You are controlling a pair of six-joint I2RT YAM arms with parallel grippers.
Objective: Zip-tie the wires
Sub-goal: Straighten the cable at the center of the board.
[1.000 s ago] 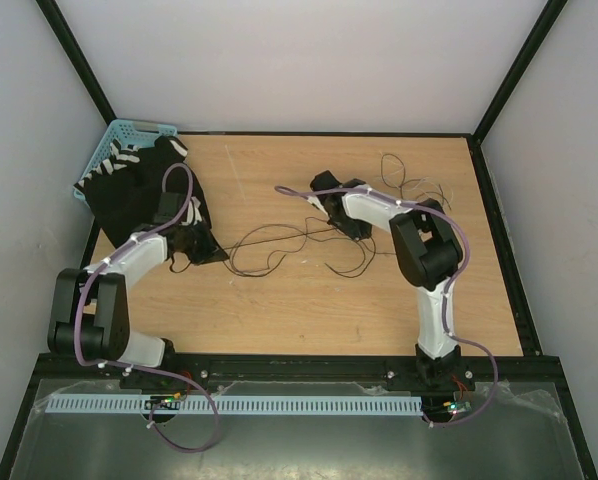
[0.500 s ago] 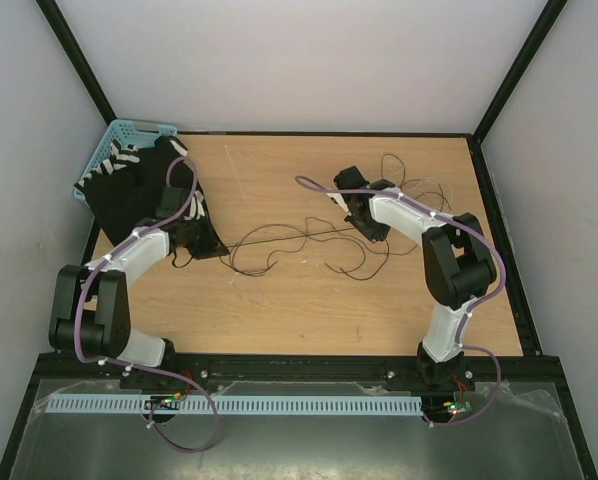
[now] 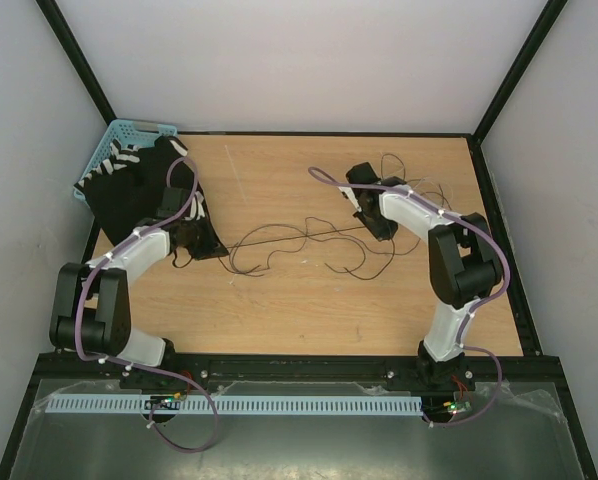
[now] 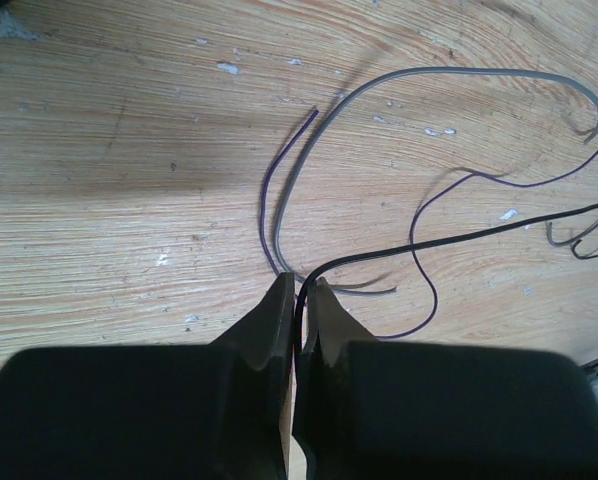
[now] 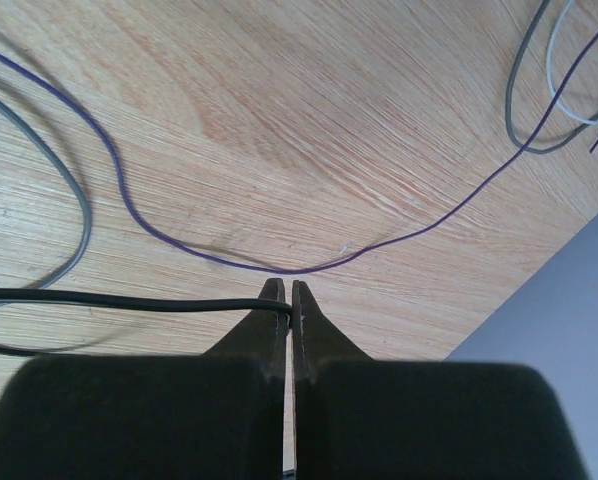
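The wires (image 3: 301,250) lie in loose thin loops on the wooden table (image 3: 279,310), with more curls at the back right (image 3: 407,178). One black wire (image 3: 289,238) runs almost straight between my two grippers. My left gripper (image 3: 220,250) is shut on its left end; the left wrist view shows the black wire (image 4: 459,238) coming out of the closed tips (image 4: 299,288), with grey (image 4: 449,72) and purple (image 4: 269,190) wires beyond. My right gripper (image 3: 377,229) is shut on the other end of the black wire (image 5: 129,303) at its tips (image 5: 288,300). No zip tie is in view.
A black cloth with white stripes (image 3: 139,190) lies at the back left, partly over a blue basket (image 3: 119,135). The right wrist view shows a purple wire (image 5: 229,262), a grey loop (image 5: 79,200) and the table's edge (image 5: 519,295). Black frame rails border the table.
My right arm has swung right and slightly back, drawing the black wire straighter. My left gripper has barely moved and still holds its end.
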